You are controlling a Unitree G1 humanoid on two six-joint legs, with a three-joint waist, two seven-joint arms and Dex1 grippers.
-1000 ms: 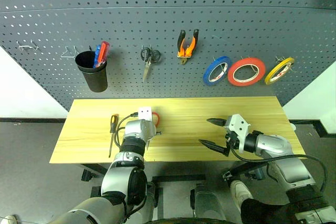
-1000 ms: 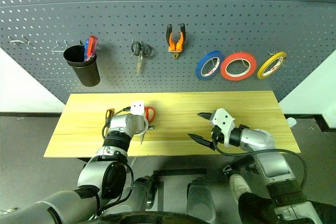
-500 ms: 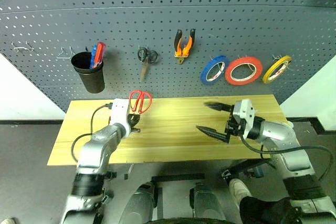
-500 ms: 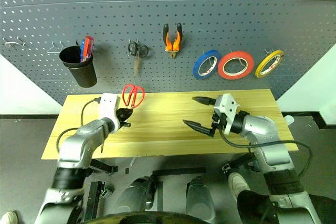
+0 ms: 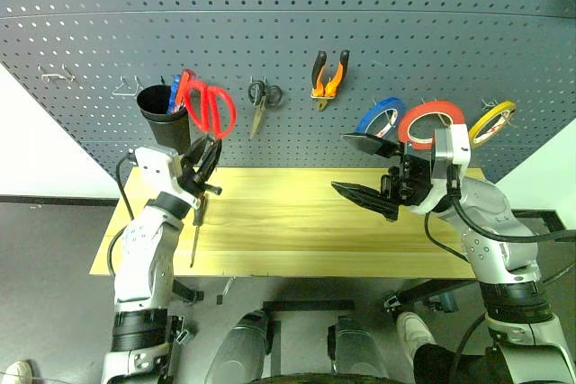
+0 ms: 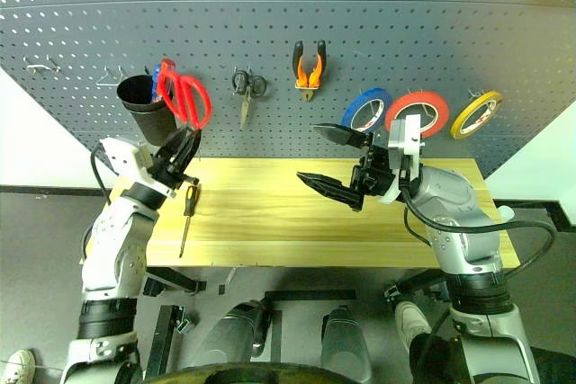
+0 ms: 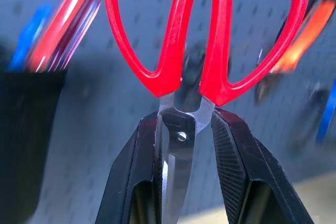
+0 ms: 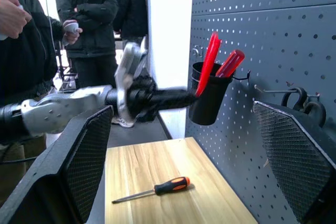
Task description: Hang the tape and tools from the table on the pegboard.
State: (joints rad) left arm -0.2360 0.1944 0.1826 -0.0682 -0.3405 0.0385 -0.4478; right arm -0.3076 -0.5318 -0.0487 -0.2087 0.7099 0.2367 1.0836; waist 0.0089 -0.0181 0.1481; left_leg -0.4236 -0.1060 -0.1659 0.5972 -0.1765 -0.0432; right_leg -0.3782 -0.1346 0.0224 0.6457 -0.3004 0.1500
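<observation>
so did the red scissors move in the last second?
Yes. The red-handled scissors rose off the table; the left gripper now holds them by the blades, handles up against the pegboard beside the black cup.

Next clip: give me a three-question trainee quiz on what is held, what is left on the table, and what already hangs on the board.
1. True or false: the left gripper holds the red-handled scissors by the blades.
2. Which tool lies on the table?
3. How many tape rolls hang on the pegboard? A two, B three, C four.

Key: 1 true; 2 the screwdriver; 3 B.
</observation>
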